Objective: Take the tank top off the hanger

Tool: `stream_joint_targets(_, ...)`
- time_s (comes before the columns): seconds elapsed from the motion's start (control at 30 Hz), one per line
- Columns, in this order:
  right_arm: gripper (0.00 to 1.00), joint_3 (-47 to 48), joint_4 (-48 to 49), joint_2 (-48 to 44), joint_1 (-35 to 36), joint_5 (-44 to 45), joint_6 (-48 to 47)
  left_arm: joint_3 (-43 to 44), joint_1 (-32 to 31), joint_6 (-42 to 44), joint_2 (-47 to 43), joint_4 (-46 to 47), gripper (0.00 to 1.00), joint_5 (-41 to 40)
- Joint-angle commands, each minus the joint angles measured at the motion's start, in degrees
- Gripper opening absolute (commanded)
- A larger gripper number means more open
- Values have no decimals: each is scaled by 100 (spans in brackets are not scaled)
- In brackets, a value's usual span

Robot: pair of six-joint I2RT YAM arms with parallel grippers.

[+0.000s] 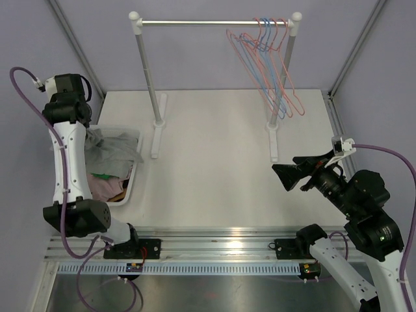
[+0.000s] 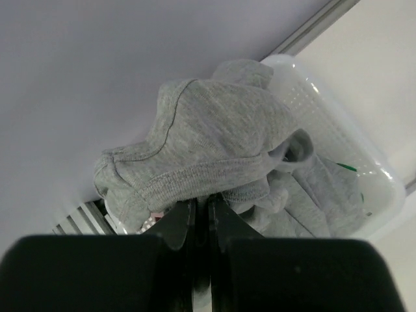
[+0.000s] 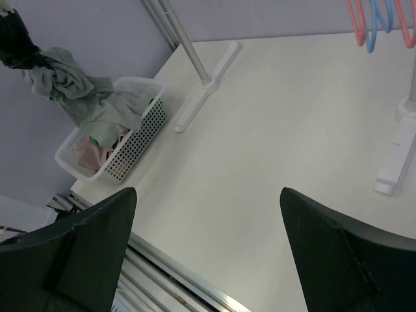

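Item: tank top [image 2: 214, 143], grey jersey, bunched; located at the table's left side, off the rack, its upper part lifted above the white perforated basket [image 3: 140, 123] and its lower folds trailing into it, on top of pink and other cloth.

Holder: left gripper [image 2: 200, 208]; jaws drawn together on a fold of the grey fabric, which hangs from the tips in the right wrist view.

Second arm: right gripper [image 3: 208, 195]; jaws spread wide, nothing between them; poised over bare table [image 1: 214, 162] at the right, well apart from the basket.

Rack: rail [image 1: 195, 23] on two white posts; red and blue hangers [image 1: 273, 58] clustered at its right end, all appearing bare.

Status, as judged: garment parted from its hanger; only the deposit into the basket remains.

Hazards:
- the bunch sits toward the basket's wall-side rim; released there, part may drape over the edge and slide out behind the basket;
- a thin fold pinched between narrow tips may cling when the jaws part, so a withdrawing arm could drag the garment back out;
- a low retreat could catch the basket's rim and tip or shift it;
- the grip's depth on the fold cannot be told, so an early slip is possible.
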Motion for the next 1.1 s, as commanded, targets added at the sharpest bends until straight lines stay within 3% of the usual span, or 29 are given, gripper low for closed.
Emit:
stream_joint_targets(0.0, 99, -44, 311, -37, -9, -301, 102, -4, 161, -234, 352, 374, 0, 354)
stream_joint_targets(0.23, 99, -298, 468, -134, -9, -468, 207, -469, -14, -31, 871, 532, 0, 1907)
stream_joint_targets(0.4, 99, -360, 522, -90, -9, -617, 234, -1347, -647, 13, 599, 857, 0, 1805)
stream_joint_targets(0.63, 100, -395, 618, -99, -9, -723, 348, -2236, -639, 4, 1134, 1085, 0, 2384)
stream_joint_targets(0.93, 100, -553, 697, -160, -9, -864, 454, -2377, -94, -444, 2224, 1120, 0, 1297)
stream_joint_targets(1.07, 100, -571, 697, -169, -9, -864, 436, -2483, -85, -366, 2425, 1296, 0, 1521)
